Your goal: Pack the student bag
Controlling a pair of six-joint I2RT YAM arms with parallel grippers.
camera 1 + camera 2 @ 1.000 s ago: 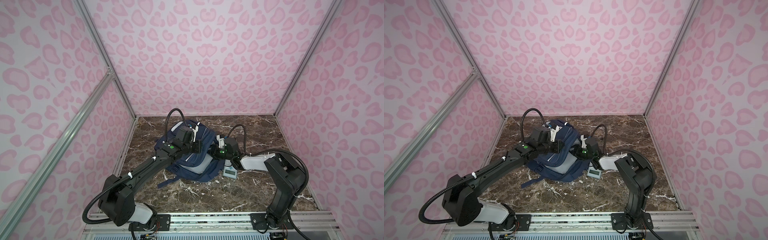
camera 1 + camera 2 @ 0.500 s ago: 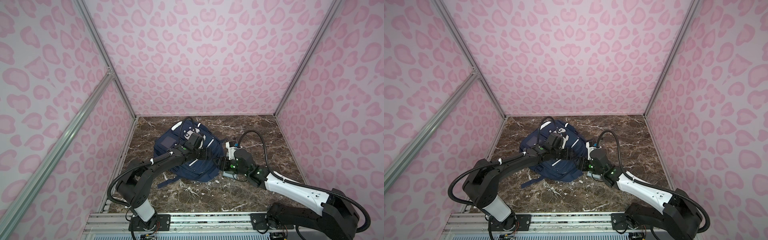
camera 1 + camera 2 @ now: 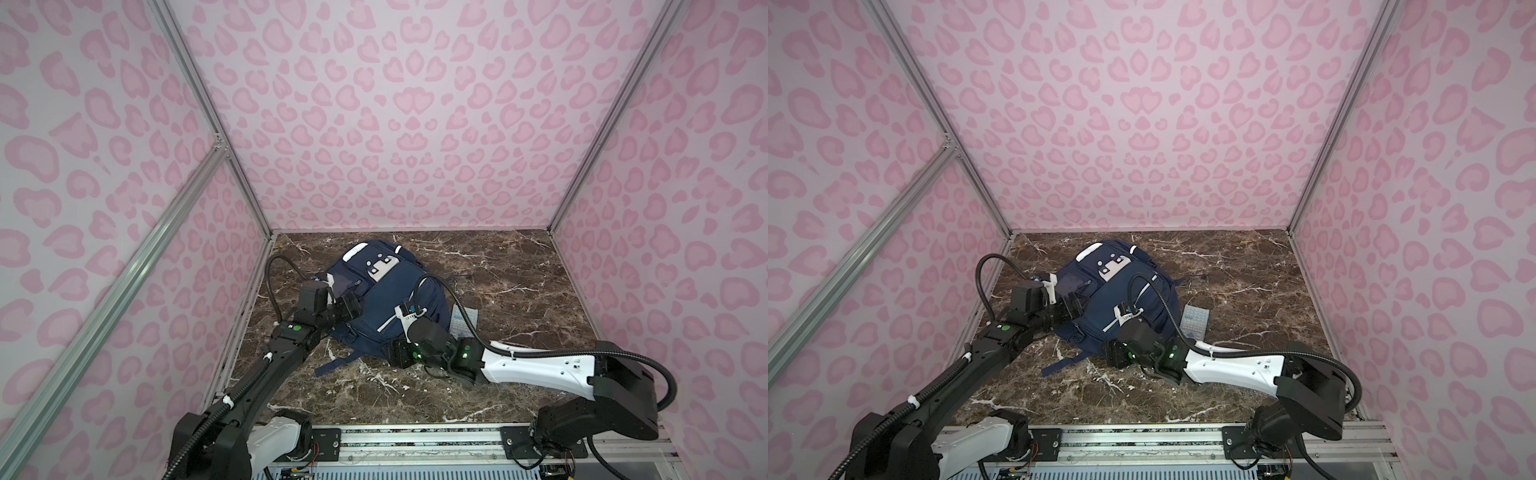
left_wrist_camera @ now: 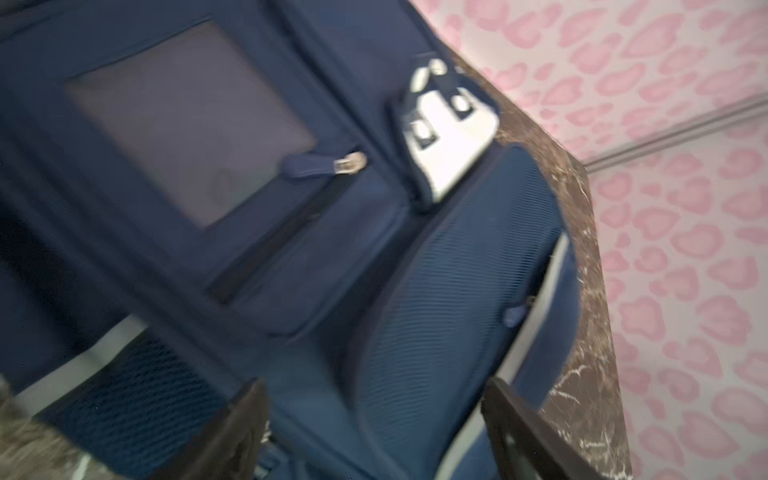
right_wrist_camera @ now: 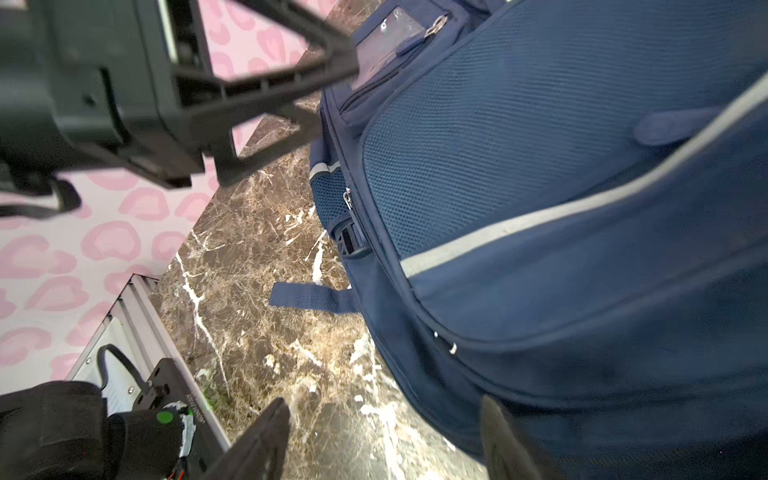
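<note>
Marble table (image 3: 519,282) inside pink spotted walls (image 3: 395,124) holds the bag (image 3: 386,291) just off centre toward 11 o'clock. Left gripper (image 3: 352,306), jaws apart, sits at the bag's 9 o'clock side. The right gripper (image 3: 395,354), jaws likewise spread, sits at its 6 o'clock edge.

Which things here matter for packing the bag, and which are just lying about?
Job: bag; calculator beside it, probably to pack; left pincer; right pincer.
Not the job: rail; walls.

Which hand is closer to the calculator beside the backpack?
Right. The right hand is at the backpack's front edge, near the calculator; the left hand is across the backpack from it.
</note>
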